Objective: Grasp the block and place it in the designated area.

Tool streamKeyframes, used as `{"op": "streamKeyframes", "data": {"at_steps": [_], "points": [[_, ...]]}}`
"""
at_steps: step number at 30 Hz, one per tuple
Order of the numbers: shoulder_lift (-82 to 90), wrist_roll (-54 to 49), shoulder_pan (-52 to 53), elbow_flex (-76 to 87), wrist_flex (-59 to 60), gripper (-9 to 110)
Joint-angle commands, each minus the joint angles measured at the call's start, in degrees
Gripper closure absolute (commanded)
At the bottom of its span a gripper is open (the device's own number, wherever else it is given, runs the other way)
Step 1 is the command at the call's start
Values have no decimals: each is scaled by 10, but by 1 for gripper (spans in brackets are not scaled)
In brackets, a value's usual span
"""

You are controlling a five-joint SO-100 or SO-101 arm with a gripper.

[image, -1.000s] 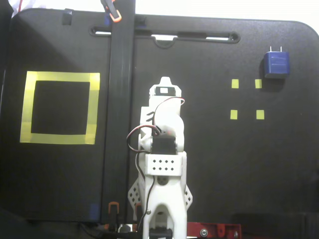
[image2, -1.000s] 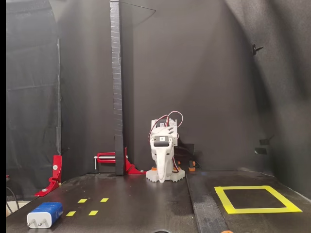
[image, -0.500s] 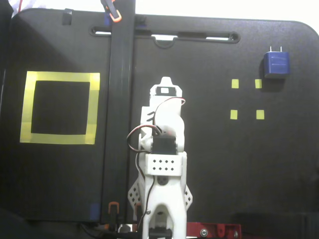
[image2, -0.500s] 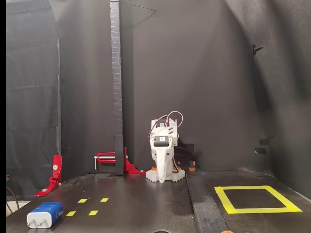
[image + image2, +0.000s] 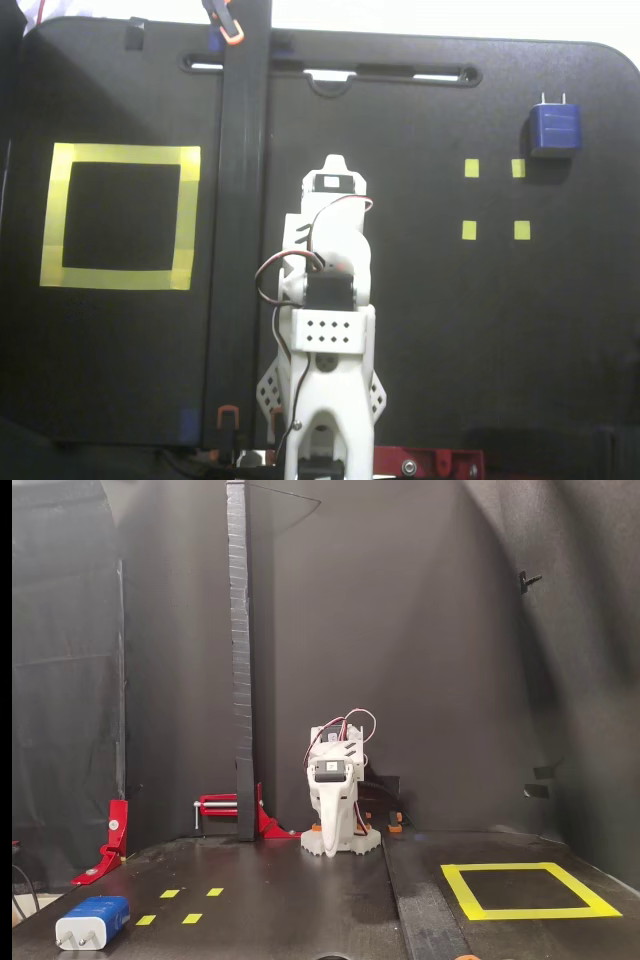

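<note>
Sitting untouched at upper right: block (image 5: 555, 129), beyond small tape squares (image 5: 494, 198). Folded mid-frame: gripper (image 5: 333, 165), finger opening impossible to tell. Risking nudging block in reaching; yellow square (image 5: 120, 216) waiting far left.

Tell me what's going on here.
Nothing is being handled yet. The white arm sits folded at its base, and whether its claw is open can't be told. The blue block lies untouched in the table's far corner, beside four small yellow tape squares. The yellow-taped square area on the other side holds nothing.
</note>
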Motion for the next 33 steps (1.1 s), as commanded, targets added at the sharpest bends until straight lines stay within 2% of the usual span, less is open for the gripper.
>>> {"op": "streamKeyframes", "data": {"at_steps": [1, 19, 33], "points": [[4, -4, 4, 3, -48, 101], [4, -6, 4, 3, -398, 101], [4, -22, 33, 3, -405, 101]]}}
